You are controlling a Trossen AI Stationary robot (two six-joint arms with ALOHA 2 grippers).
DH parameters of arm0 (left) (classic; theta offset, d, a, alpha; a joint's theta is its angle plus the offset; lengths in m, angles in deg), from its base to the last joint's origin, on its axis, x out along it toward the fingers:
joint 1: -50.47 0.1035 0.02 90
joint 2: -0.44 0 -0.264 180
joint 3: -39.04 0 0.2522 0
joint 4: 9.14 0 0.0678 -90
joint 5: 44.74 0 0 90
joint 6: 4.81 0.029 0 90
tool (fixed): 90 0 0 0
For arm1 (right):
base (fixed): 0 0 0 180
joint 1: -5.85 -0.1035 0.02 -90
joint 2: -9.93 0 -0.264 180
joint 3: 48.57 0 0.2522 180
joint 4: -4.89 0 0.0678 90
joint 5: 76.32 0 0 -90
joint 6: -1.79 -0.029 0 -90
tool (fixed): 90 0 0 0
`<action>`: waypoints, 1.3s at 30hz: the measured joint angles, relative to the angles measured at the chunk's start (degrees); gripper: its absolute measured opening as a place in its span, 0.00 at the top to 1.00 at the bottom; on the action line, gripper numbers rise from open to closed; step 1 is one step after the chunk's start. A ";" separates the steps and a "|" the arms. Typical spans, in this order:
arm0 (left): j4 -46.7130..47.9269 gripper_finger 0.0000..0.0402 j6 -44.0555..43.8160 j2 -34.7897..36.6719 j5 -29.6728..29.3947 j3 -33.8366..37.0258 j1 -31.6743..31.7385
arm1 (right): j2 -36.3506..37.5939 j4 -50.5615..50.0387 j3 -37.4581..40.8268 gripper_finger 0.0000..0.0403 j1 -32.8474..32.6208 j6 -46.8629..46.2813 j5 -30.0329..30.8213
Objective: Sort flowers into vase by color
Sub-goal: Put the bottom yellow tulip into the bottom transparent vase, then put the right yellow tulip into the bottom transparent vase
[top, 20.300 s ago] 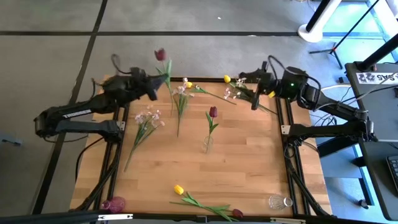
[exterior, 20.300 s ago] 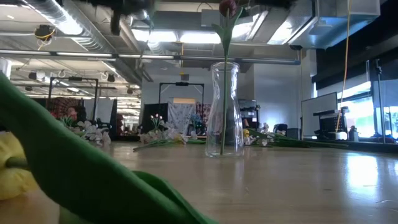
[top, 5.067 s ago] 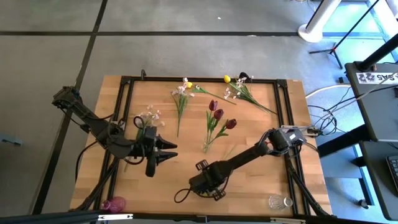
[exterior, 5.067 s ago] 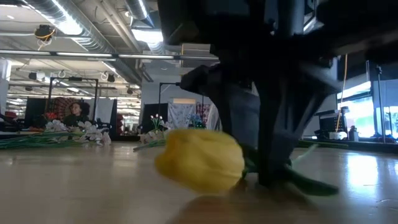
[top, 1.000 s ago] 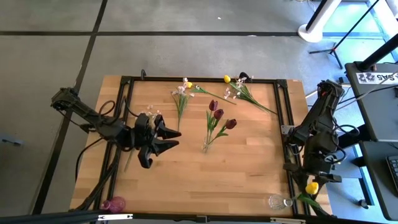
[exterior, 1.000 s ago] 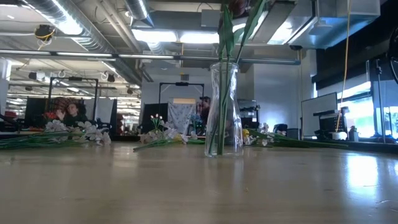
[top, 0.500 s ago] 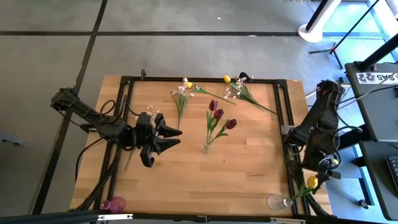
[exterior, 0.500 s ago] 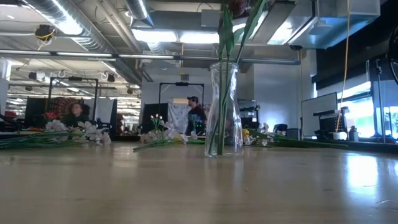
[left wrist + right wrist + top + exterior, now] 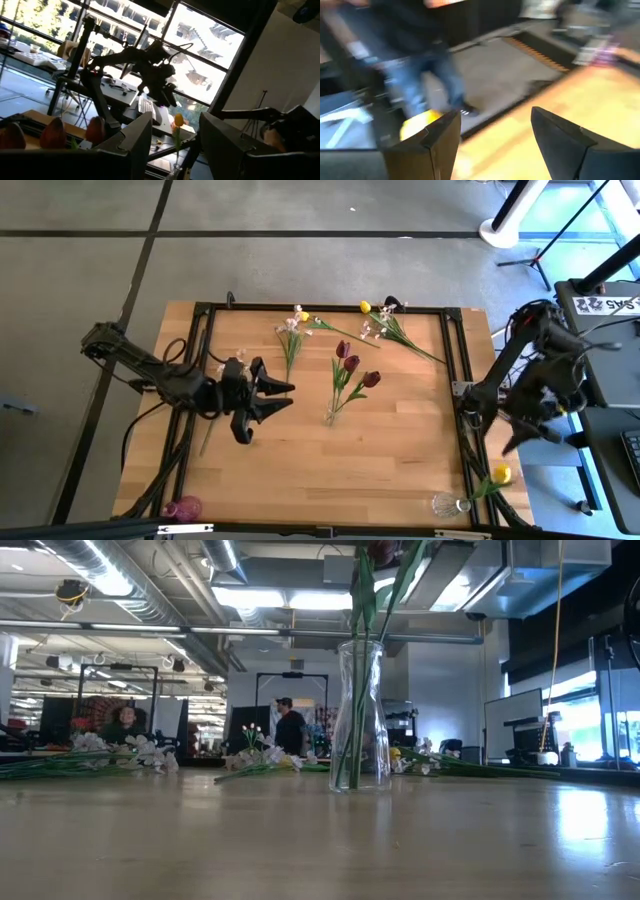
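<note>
Three dark red tulips [image 9: 351, 365] stand with their stems in a clear vase [image 9: 361, 715] at the table's middle. A yellow tulip [image 9: 501, 473] leans out of a small clear vase [image 9: 449, 504] at the near right corner, its stem in the vase. More yellow tulips [image 9: 365, 307] and white-pink sprays [image 9: 290, 330] lie along the far side. My left gripper [image 9: 277, 396] is open and empty, left of the middle vase. My right gripper [image 9: 545, 435] is open and empty, off the table's right edge, above the yellow tulip [image 9: 417, 125].
A pink vase [image 9: 183, 507] stands at the near left corner. Another spray [image 9: 236, 366] lies by my left arm. A black frame [image 9: 462, 420] runs round the table. People show in the room beyond the table [image 9: 287, 730]. Bare wood [image 9: 340, 470] lies across the near half.
My right gripper has drawn up and away from the yellow tulip, toward the far right, off the table's edge. The tulip has stayed behind, leaning in the small clear vase at the near right corner.
</note>
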 joint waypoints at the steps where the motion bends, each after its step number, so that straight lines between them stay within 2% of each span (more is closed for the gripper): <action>1: 0.00 0.60 -0.02 0.00 -0.03 0.00 0.62 | -0.35 -2.42 -1.65 0.40 0.00 -1.42 4.39; 4: 0.00 0.60 0.00 0.00 -0.01 0.00 2.75 | -2.21 -10.91 -5.92 0.40 0.02 -4.56 18.35; 7: 0.83 0.60 -0.02 0.00 -0.01 0.00 5.50 | -4.58 -16.15 -7.85 0.40 0.17 -6.78 28.82; 10: 3.66 0.60 0.01 0.00 -0.06 0.00 8.47 | -6.10 -16.65 -8.09 0.40 3.24 -8.70 35.31; 12: 6.34 0.60 0.01 0.00 -0.07 0.00 10.22 | -7.54 -16.18 -7.81 0.40 6.71 -8.89 36.72; 16: 11.90 0.60 0.02 0.00 0.01 0.02 13.89 | -11.44 -13.36 -6.23 0.40 15.12 -10.38 33.91; 20: 12.74 0.60 0.14 0.00 -0.01 0.04 17.84 | -16.65 -5.16 -3.93 0.40 24.51 -10.03 29.06; 23: 12.82 0.60 2.42 0.00 -0.02 0.04 20.52 | -20.99 0.31 -3.72 0.40 32.50 -9.76 27.72; 32: 12.87 0.60 2.93 0.00 1.60 0.04 25.17 | -25.10 16.85 -3.78 0.40 57.84 -5.81 20.71; 39: 12.88 0.60 2.67 0.00 4.85 0.04 25.06 | -27.81 15.87 -3.78 0.40 79.43 -3.15 11.28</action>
